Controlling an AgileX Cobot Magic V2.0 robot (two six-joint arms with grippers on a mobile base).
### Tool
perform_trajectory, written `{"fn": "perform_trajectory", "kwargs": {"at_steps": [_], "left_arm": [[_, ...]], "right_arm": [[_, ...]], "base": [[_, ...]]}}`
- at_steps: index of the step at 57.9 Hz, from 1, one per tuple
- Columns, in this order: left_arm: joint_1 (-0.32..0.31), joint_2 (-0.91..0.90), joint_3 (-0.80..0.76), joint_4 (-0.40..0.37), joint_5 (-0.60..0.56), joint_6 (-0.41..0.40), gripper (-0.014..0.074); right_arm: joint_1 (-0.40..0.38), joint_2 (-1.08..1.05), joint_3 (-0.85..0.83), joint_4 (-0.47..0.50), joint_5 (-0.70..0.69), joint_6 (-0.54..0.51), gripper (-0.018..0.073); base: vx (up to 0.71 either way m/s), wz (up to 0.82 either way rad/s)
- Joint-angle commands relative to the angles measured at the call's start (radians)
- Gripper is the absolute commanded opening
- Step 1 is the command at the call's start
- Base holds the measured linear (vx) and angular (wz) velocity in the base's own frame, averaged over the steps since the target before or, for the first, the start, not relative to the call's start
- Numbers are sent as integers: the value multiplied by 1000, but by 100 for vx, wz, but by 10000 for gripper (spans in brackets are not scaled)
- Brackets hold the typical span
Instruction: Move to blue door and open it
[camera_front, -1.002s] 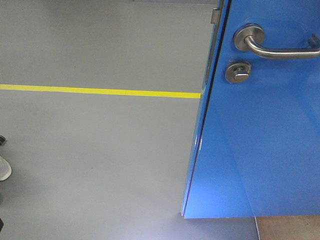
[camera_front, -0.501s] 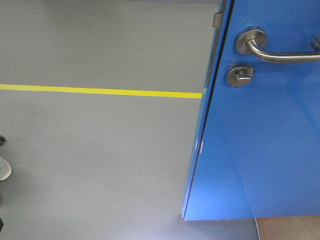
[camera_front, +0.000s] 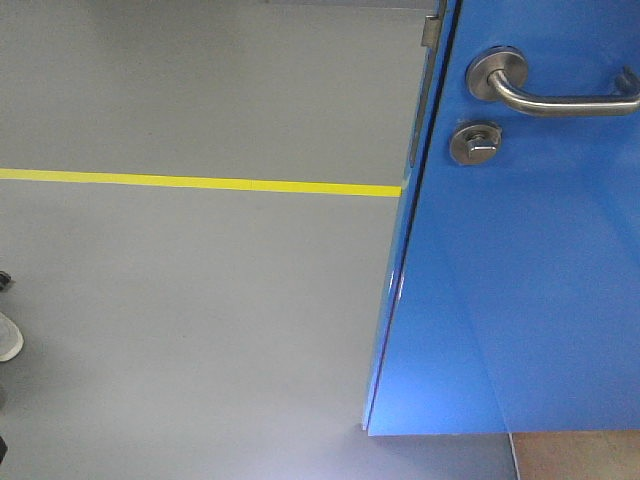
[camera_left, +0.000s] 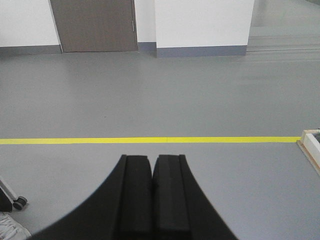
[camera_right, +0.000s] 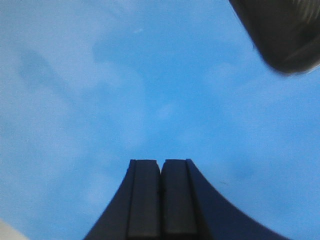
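Right of the thin yellow floor line (camera_front: 200, 183), the tall glossy blue door (camera_front: 520, 280) fills the front view, its silver lever handle (camera_front: 545, 90) above a round silver thumb-turn lock (camera_front: 475, 142). Facing the line across grey floor (camera_left: 150, 100), the left gripper (camera_left: 152, 172) has its black fingers pressed together. Close against the door's blue face, the right gripper (camera_right: 161, 172) is likewise closed, holding nothing.

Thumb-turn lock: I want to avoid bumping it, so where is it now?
In the front view the thumb-turn lock sits upper right on the blue door, just below the lever handle and beside the door's left edge.
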Motion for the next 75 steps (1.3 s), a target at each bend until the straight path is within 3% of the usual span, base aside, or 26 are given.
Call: {"fn": "perform_trajectory", "kwargs": {"at_steps": [1,9,20,27,47,56,63,75], "left_arm": [[-6,-13,-26,-2,-85,-7,73],[-6,-13,-26,-2,-85,-7,73],[-6,-13,-26,-2,-85,-7,73],[-6,-13,-26,-2,-85,-7,73],[-6,-13,-26,-2,-85,-7,73],[-6,-13,-26,-2,-85,-7,73],[-6,-13,-26,-2,-85,-7,73],[-6,-13,-26,-2,-85,-7,73]], "right_arm": [[3,-94,-32,-154,-34,-19,12],[2,-216,-28,-353,-8,-20,12],[2,-354,-19,-507,42,-20,12],[2,-466,88,-567,-21,-16,12],[2,-873,728,-580,-233,-3,12],[3,-1054,990,-590,-241,106,12],[17,-1126,1084,-589,-223,232,12],[183,-1123,1100,-643,-211,212,12]], "base": [[0,0],[0,0],[0,0],[0,0],[0,0],[0,0],[0,0],[0,0]]}}
